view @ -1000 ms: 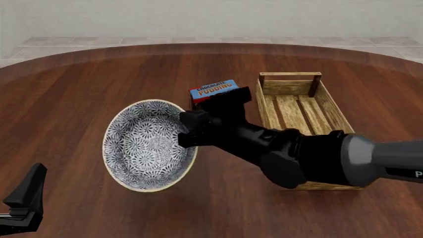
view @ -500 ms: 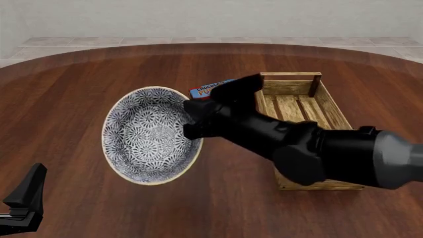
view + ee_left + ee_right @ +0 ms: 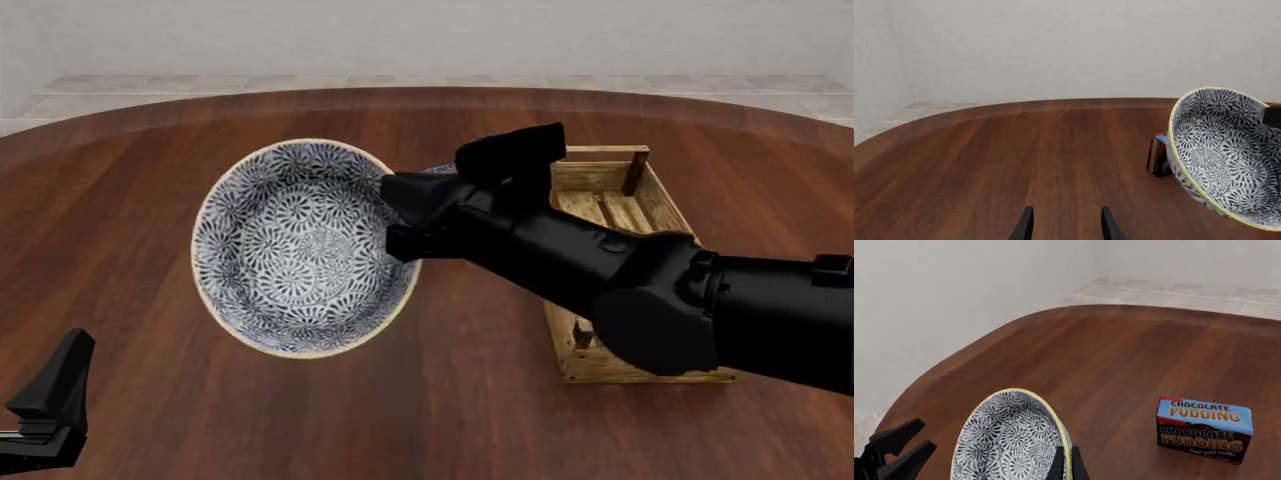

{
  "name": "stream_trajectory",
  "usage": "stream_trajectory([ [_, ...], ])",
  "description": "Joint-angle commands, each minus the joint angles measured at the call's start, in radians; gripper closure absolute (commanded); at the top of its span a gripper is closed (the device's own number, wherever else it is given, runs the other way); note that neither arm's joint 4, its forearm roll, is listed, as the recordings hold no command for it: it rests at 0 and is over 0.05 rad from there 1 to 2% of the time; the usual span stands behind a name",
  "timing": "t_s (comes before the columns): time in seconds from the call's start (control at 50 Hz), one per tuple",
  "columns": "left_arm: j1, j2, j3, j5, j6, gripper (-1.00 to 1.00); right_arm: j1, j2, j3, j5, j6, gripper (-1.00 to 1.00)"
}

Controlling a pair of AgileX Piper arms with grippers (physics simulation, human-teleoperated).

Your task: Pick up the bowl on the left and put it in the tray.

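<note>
One dark wood worktop [image 3: 160, 180], pale walls behind; right pincer [image 3: 400, 225] pinches the tilted bowl [image 3: 300, 250], left pincer [image 3: 1064, 227] spread.

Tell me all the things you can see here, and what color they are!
bowl: one, white with dark-blue flowers and a yellowish rim, held tilted above the table, left of the tray.
tray: one, light wood, on the table's right side, partly behind the right arm.
pudding box: one, blue and brown, on the table, nearly hidden behind the gripper in the front view.
table: one, dark reddish wood, under everything.
right gripper: one, black, pinching the bowl's rim.
left gripper: one, black, open, low near the table's front left.
</note>
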Motion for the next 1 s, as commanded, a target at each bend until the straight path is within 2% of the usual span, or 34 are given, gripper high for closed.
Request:
stream_trajectory([
  [0.02,0.0,0.0,0.0,0.0,0.0,-1.0,-0.004,-0.077,0.005,0.007,0.048,1.0],
  [0.26,0.0,0.0,0.0,0.0,0.0,-1.0,-0.052,-0.101,0.0,0.008,0.041,1.0],
  [0.32,0.0,0.0,0.0,0.0,0.0,-1.0,-0.086,-0.099,-0.011,0.012,0.015,1.0],
  [0.38,0.0,0.0,0.0,0.0,0.0,-1.0,-0.099,-0.102,-0.016,0.015,0.018,1.0],
  [0.48,0.0,0.0,0.0,0.0,0.0,-1.0,-0.129,-0.102,-0.028,0.02,-0.023,1.0],
  [0.72,0.0,0.0,0.0,0.0,0.0,-1.0,-0.155,-0.1,-0.031,0.016,-0.042,1.0],
  [1.0,0.0,0.0,0.0,0.0,0.0,-1.0,-0.193,-0.134,-0.033,0.018,-0.034,1.0],
])
